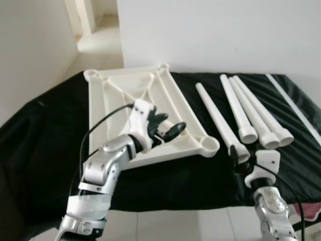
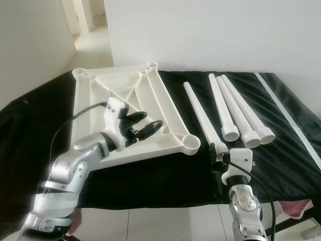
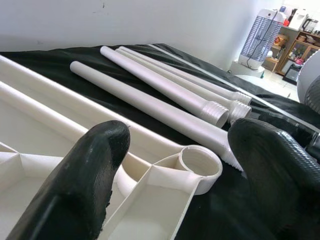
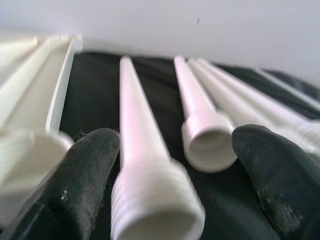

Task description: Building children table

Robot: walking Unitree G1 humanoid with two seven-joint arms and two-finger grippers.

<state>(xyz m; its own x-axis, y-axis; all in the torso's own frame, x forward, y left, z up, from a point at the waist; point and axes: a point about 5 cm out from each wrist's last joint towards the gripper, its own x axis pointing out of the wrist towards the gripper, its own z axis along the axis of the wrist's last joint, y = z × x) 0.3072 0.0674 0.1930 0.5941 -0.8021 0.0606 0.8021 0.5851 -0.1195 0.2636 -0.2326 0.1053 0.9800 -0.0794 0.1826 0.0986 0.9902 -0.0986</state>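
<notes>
1. Reading the scene first: the white moulded-plastic tabletop (image 1: 145, 113) lies upside down, ribs up, on the black cloth (image 1: 45, 150) that covers the work surface, left of centre. Four white tapered plastic legs (image 1: 251, 113) lie right of it, their threaded ends toward the near edge.
2. The left gripper (image 1: 168, 128) hovers over the tabletop's near right part, fingers apart, nothing between them. Through the left wrist view you look across at the round near-right corner socket (image 3: 200, 167).
3. The right gripper (image 2: 216, 153) sits at the near end of the leftmost leg (image 4: 145, 170), fingers spread on either side of its threaded collar, not yet closed on it.
4. Handling, as judgement: the legs look hollow, light and stiff; smooth plastic, so likely slippery and apt to roll on the cloth.
5. Take hold just behind the threads, where the leg is thickest. Keep the fingers off the threads; you need them free for the socket.
6. The tabletop looks rigid but light. Expect it to slide or turn on the cloth when you screw in a leg. Brace it on a rib or rim with the left gripper.
</notes>
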